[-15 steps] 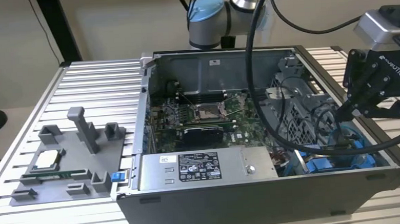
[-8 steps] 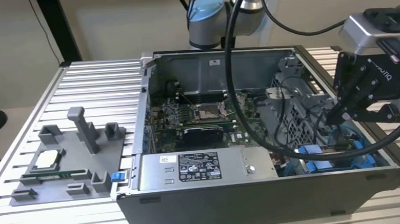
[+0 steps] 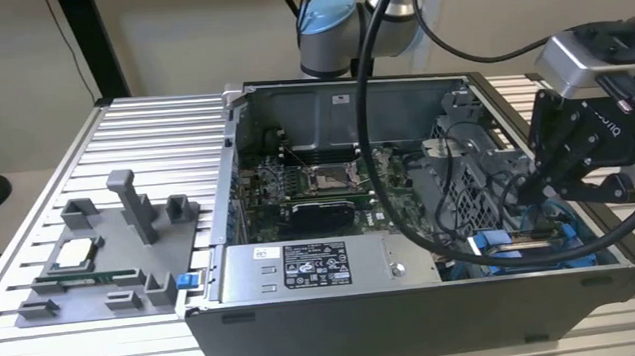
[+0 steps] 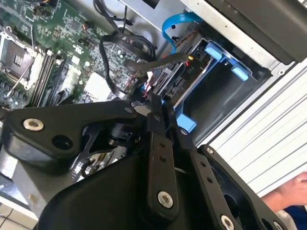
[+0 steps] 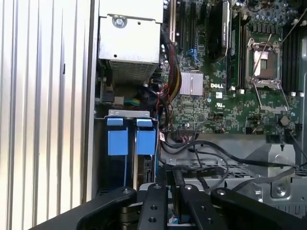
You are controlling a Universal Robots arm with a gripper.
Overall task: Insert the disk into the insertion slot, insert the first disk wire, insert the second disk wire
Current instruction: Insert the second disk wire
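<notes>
In the exterior view my gripper hangs inside the open dark grey computer case, at the exterior view's right. It is just above the insertion slot with its blue rails. The disk lies in that slot as a silver edge inside its blue carrier. In both wire views of the wrist the fingers stand close together, shut on a black disk wire whose flat cable loops over the board. A blue wire curves down to the disk's end. Blue carrier tabs sit beside the fingertips.
The grey labelled power-supply box fills the case's front. The green motherboard lies behind it. A grey fixture plate with small parts rests on the ribbed table at the exterior view's left. A person's hand shows beside the case.
</notes>
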